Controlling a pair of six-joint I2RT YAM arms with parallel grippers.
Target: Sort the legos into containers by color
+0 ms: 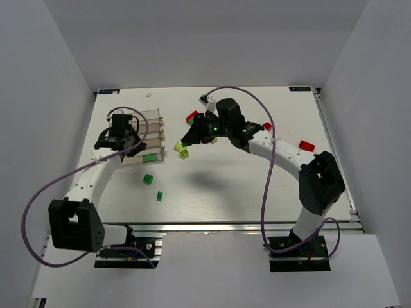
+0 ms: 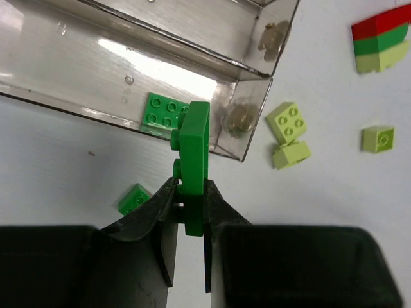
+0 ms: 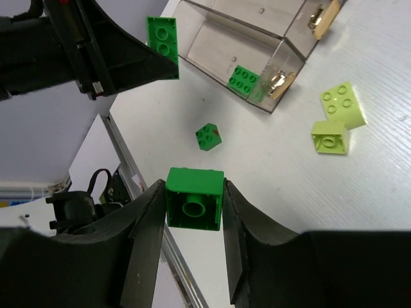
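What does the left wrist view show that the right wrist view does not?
Only left wrist: a red, green and lime stack and a small lime brick. Only right wrist: the square green brick gripped by the right gripper. Both: the clear tray, the green plate inside it, two lime bricks, and the green brick in the left gripper.

A clear, smoky plastic tray with narrow compartments (image 2: 96, 64) holds one flat green studded plate (image 2: 164, 110) in its outer compartment. A thin green brick (image 2: 194, 160) stands on edge, pinched by the left gripper (image 2: 191, 205). A square green brick (image 3: 194, 199) sits clamped in the right gripper (image 3: 192, 192). Two lime bricks (image 2: 287, 122) lie touching near the tray's corner.
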